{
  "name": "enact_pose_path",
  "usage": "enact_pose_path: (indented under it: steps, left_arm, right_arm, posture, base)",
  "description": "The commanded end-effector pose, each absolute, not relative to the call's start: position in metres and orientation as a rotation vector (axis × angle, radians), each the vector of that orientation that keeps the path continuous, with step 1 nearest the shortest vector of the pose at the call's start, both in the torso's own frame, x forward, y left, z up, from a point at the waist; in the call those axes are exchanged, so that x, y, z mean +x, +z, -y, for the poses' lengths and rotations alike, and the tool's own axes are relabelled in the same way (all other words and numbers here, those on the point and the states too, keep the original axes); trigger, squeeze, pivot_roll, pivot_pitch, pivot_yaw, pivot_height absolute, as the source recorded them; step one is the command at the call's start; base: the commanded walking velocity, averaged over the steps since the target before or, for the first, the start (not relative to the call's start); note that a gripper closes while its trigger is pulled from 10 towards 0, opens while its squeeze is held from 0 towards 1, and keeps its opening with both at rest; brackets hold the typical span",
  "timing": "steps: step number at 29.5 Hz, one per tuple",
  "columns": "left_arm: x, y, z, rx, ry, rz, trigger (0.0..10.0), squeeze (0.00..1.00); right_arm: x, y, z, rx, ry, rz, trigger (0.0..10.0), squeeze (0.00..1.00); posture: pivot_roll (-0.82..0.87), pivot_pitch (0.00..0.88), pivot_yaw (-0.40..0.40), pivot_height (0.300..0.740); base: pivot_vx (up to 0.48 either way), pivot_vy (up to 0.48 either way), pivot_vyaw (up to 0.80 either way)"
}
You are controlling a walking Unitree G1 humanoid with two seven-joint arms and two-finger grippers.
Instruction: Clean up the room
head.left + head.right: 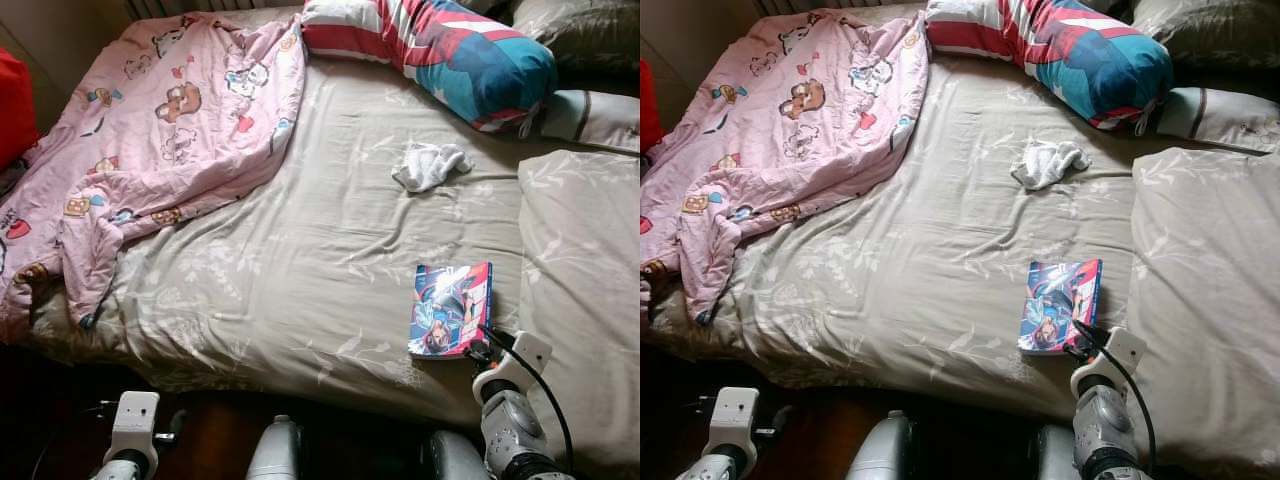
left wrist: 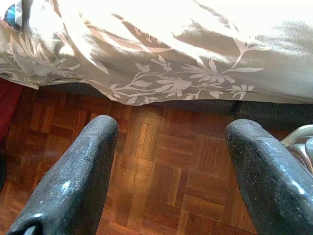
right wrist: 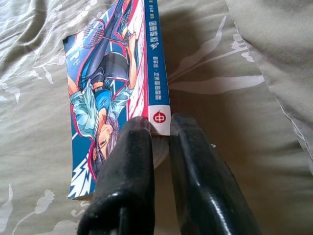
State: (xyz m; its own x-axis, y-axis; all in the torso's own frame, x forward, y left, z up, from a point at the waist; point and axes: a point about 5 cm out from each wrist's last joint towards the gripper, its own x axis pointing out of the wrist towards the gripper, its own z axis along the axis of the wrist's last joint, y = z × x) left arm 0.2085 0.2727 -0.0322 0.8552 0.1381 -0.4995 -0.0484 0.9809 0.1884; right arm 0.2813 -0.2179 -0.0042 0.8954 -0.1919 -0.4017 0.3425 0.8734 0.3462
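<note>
A blue comic book (image 1: 450,308) lies on the grey leaf-print bed sheet (image 1: 300,260), near the bed's front right. My right gripper (image 3: 159,131) is at the book's near corner, by the spine. Its fingers (image 3: 128,161) stand close together with the book's (image 3: 110,78) spine between them. A crumpled white cloth (image 1: 428,164) lies farther back on the sheet. My left gripper (image 2: 171,132) hangs open over the parquet floor (image 2: 161,166) beside the bed's edge, holding nothing.
A pink cartoon blanket (image 1: 160,130) is bunched over the bed's left side. A red, white and blue bolster (image 1: 450,45) lies across the head. A grey pillow (image 1: 585,290) sits right of the book. A red thing (image 1: 12,105) shows at the far left.
</note>
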Motion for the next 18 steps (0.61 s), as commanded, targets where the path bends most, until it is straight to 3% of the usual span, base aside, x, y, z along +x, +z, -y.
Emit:
enact_pose_path:
  steps: [1,7,8,10,18]
  left_arm:
    - [0.196,-0.0411,-0.2751,0.174,0.113,-0.602,10.0,0.0]
    - [0.198,-0.0435,-0.2678,0.17,0.108,-0.607,10.0,0.0]
    - [0.1978,-0.0437,-0.2673,0.169,0.108,-0.607,10.0,0.0]
    - [0.1973,-0.0442,-0.267,0.166,0.109,-0.608,10.0,0.0]
    - [0.1906,-0.0472,-0.271,0.158,0.125,-0.633,10.0,0.0]
  right_arm:
    - [0.2751,-0.0112,0.2146,0.42,-0.292,-0.399,10.0,0.55]
    - [0.2757,-0.0109,0.2139,0.415,-0.294,-0.399,10.0,0.55]
    - [0.2753,-0.0112,0.2135,0.414,-0.293,-0.4,10.0,0.71]
    - [0.2746,-0.0118,0.2132,0.413,-0.293,-0.401,10.0,0.76]
    - [0.2741,-0.0104,0.219,0.412,-0.33,-0.386,10.0,0.73]
  posture:
    - [0.14,0.281,0.166,0.657]
    - [0.13,0.28,0.163,0.657]
    - [0.13,0.28,0.162,0.657]
    - [0.13,0.28,0.161,0.657]
    - [0.13,0.273,0.153,0.657]
  base:
    - [0.0,0.0,0.0]
    - [0.0,0.0,0.0]
    - [0.0,0.0,0.0]
    - [0.0,0.0,0.0]
    - [0.0,0.0,0.0]
